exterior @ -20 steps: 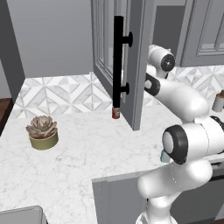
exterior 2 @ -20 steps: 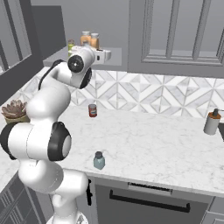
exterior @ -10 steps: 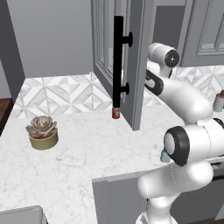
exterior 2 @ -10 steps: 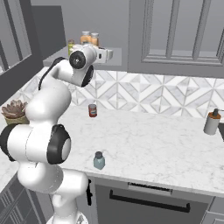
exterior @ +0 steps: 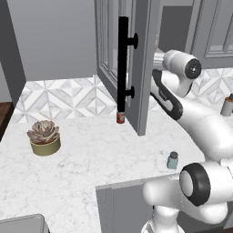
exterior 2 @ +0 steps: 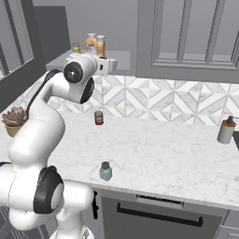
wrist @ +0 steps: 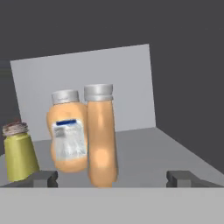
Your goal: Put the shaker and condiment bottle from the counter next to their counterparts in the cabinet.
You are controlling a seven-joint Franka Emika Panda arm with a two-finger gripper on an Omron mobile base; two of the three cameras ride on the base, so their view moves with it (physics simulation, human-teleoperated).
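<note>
My gripper (wrist: 113,178) stands open in front of the cabinet shelf (wrist: 144,148), with nothing between its fingertips (wrist: 43,178). Two amber-orange bottles with pale caps stand side by side on the shelf. One is waisted with a white-blue label (wrist: 68,133). The other is slimmer (wrist: 101,138) and stands nearly straight ahead of the open fingers. I cannot tell which of them, if either, is the condiment bottle from the counter. The teal-grey shaker (exterior: 172,160) (exterior 2: 106,171) stands upright on the marble counter (exterior 2: 163,149) near its front edge. The cabinet door (exterior: 143,68) hangs open.
A yellow-green jar (wrist: 17,151) stands left of the bottles on the shelf. A small red can (exterior: 120,117) (exterior 2: 98,117) sits by the backsplash below the open door. A potted succulent (exterior: 44,137) stands at the left. A grey cylinder with a brown top (exterior 2: 226,130) is at the far right.
The arm has drawn back clearly from the cabinet shelf. The bottles on the shelf and the shaker on the counter have not moved.
</note>
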